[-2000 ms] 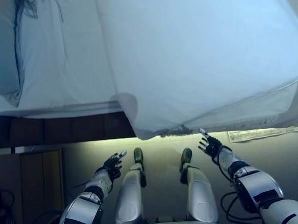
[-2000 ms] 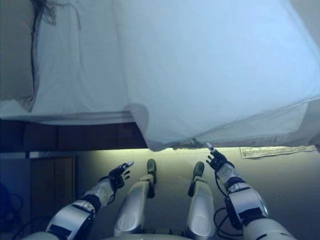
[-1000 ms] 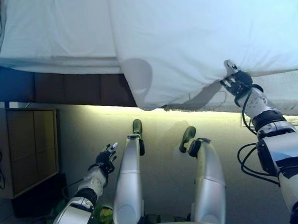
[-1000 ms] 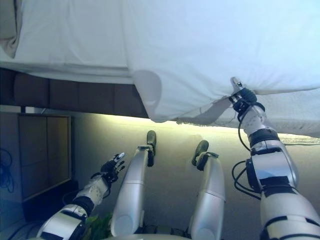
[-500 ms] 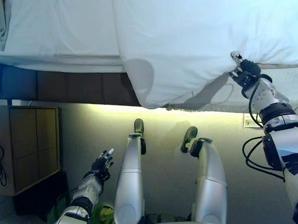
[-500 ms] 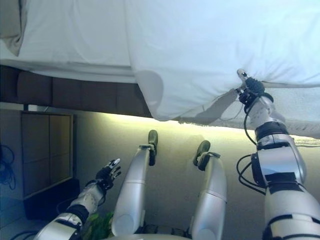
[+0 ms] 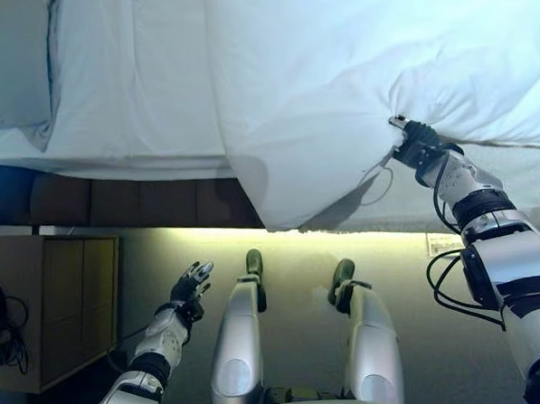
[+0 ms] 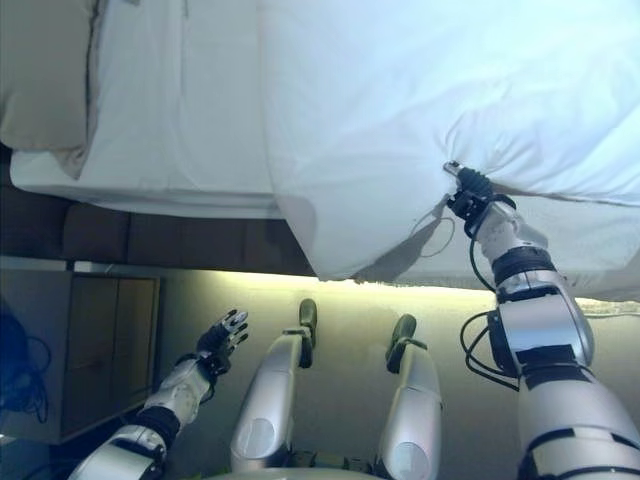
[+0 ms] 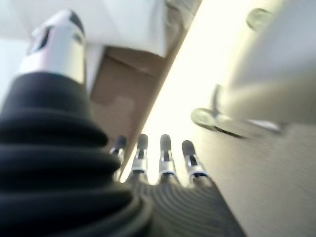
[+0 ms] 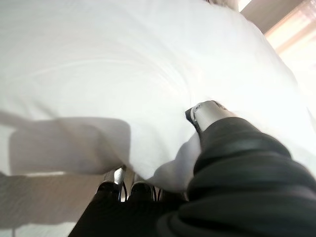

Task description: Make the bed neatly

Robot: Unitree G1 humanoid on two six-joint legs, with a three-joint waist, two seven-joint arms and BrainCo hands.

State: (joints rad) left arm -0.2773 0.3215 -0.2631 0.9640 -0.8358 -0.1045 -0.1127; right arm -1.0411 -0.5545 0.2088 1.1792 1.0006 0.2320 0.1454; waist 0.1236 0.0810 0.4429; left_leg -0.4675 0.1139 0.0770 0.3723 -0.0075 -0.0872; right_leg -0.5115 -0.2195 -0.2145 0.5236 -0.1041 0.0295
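Observation:
A white duvet covers the right part of the bed and hangs over its near edge; one corner droops down. My right hand is shut on the duvet's near edge, the cloth bunched between thumb and fingers, as the right wrist view shows. My left hand is open and empty, low over the floor beside the bed. A white sheet lies bare on the bed's left part, with a pillow at the far left.
The dark bed base runs under the mattress. A wooden cabinet stands on the floor at the left. A paper sheet lies on the floor at the right.
My right hand rose to the duvet's near edge and closed on it. My left hand stayed low and open. The camera shifted.

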